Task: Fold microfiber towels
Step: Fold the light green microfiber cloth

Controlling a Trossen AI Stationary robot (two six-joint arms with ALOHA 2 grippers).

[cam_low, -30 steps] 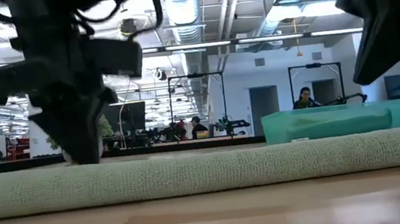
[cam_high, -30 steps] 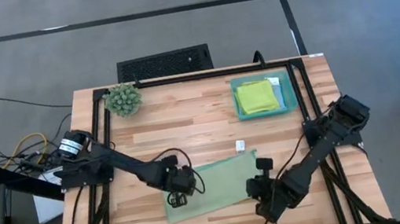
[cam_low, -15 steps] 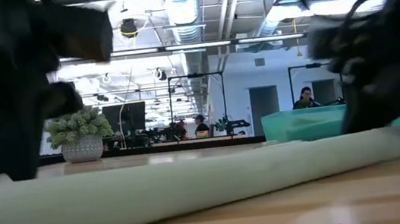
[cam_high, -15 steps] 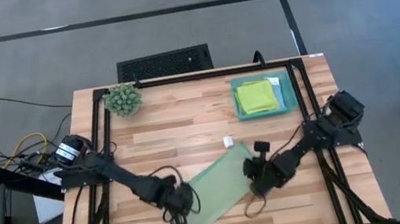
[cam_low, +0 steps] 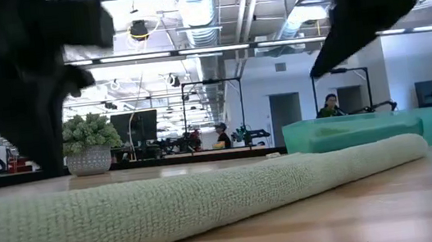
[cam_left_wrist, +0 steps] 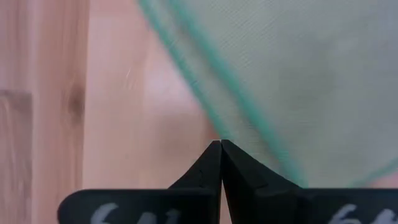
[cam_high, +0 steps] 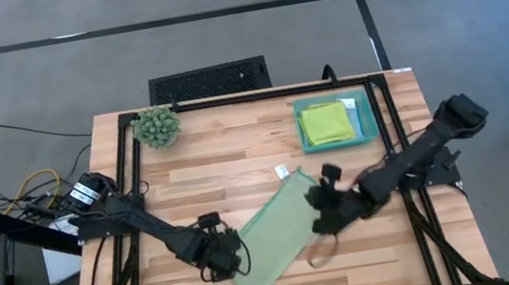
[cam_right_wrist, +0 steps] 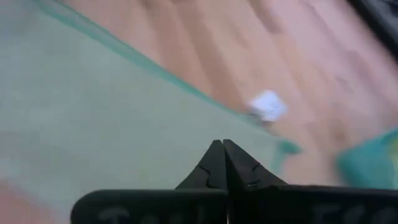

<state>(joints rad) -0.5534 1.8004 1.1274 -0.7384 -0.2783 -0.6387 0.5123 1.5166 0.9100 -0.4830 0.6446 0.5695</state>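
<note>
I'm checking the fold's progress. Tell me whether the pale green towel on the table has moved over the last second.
Yes. The pale green towel has turned from lying across the table to a diagonal, its far corner swinging toward the teal tray.

A spiky potted plant [cam_high: 157,127] and teal tray [cam_high: 305,137] sit apart.

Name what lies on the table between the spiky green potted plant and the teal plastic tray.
Nothing: in the high view, only bare wooden table separates the spiky green potted plant from the teal plastic tray.
</note>
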